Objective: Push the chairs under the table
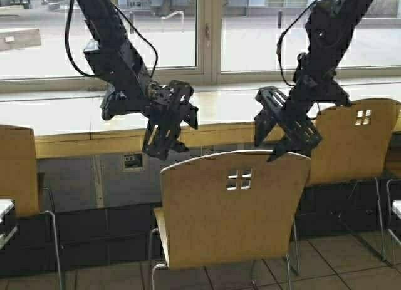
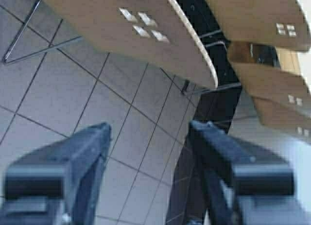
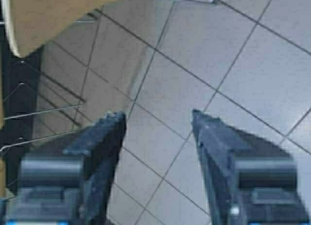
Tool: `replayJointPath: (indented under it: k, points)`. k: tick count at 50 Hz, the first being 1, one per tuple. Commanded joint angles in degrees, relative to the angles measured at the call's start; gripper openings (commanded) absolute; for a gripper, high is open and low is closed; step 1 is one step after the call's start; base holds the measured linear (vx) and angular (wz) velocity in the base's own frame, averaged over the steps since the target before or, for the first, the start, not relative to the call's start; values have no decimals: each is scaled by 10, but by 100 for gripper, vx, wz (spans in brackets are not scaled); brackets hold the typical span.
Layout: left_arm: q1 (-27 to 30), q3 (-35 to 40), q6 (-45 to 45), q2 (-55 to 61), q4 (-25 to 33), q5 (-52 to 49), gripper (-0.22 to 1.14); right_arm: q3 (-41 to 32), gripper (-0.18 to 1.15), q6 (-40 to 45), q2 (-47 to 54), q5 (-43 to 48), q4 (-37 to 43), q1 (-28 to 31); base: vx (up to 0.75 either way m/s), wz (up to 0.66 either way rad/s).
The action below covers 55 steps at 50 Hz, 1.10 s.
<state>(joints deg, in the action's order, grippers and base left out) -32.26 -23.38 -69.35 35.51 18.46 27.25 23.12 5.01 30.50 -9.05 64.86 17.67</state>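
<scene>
Windows run behind the long worktop [image 1: 75, 118], where a tan centre chair [image 1: 232, 208] stands pulled out at 6 o'clock. Both arms reach down from above. The left end effector [image 1: 164, 143] hangs with fingers spread wide at 10 o'clock of the backrest; the right end effector [image 1: 276, 143], equally wide, hovers at 1 o'clock. A second chair [image 1: 354, 139] stands at 3 o'clock.
</scene>
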Motion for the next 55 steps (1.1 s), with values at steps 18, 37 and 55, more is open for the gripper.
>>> replayJointPath:
  k: [18, 37, 55]
  points:
    - [-4, 31, -4, 24, 109, -28, 86, -32, 84, 5, 2, 71, 76, -8, 18, -5]
    - [-32, 43, -2, 35, 200, -40, 86, -8, 83, 3, -14, 95, 106, -11, 19, -3]
    - [-56, 27, -5, 50, 229, -43, 85, 9, 83, 3, -3, 97, 106, -11, 13, 6]
